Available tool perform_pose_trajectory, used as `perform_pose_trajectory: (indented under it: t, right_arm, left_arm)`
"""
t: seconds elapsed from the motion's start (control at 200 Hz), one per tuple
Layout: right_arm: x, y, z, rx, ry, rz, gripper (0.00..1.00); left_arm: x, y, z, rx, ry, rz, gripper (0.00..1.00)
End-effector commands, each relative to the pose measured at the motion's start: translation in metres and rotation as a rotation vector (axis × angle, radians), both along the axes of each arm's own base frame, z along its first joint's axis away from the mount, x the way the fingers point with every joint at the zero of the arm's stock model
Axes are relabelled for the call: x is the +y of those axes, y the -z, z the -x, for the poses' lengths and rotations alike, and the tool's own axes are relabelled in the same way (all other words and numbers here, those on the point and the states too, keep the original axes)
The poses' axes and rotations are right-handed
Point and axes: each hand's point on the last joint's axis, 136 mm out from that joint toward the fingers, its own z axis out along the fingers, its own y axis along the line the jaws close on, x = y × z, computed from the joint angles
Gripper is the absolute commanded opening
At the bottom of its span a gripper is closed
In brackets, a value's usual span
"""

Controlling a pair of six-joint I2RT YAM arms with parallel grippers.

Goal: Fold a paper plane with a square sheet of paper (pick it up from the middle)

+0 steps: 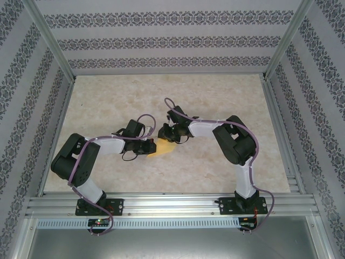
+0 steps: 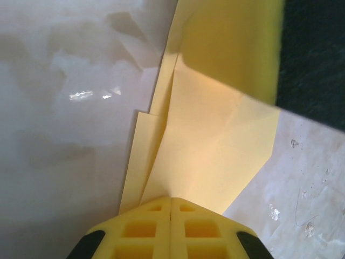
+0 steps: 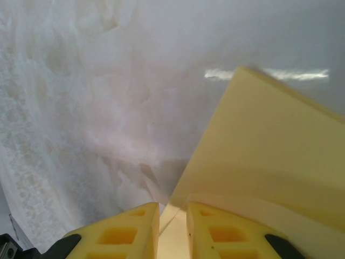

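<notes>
Left gripper (image 2: 171,200) clamps folded paper (image 2: 215,145), seemingly stretching lengthwise straight ahead.

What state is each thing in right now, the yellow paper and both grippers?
paper, partly folded with several creases, held by the left gripper.
left gripper, shut on the paper.
right gripper, partly open at the paper's edge, a thin gap between its fingers.
</notes>
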Motion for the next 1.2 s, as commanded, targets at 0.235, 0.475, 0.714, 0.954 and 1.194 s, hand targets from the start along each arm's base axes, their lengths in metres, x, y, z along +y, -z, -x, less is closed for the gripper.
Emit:
perform_pose_trajectory:
  t: [0.235,0.475,0.714,0.954,1.194]
  right_arm:
    - [-0.007,-0.054,0.001,-0.118,0.019,-0.059,0.19]
    - [0.018,-0.037,0.028,-0.087,-0.012,-0.091,0.12]
    - [0.022,-0.010,0.032,-0.047,0.005,-0.064,0.09]
    - [0.013,0.018,0.034,-0.021,0.039,-0.030,0.08]
    - [-0.001,0.034,0.024,-0.014,0.052,0.012,0.10]
  left_arm:
    - [0.032,0.041,0.035,0.137,-0.010,-0.170,0.00]
    - [0.031,0.044,0.035,0.143,-0.007,-0.168,0.00]
    - [0.032,0.046,0.035,0.149,-0.008,-0.171,0.00]
    - [0.033,0.048,0.037,0.154,-0.014,-0.174,0.00]
    - [0.035,0.048,0.040,0.163,-0.015,-0.184,0.00]
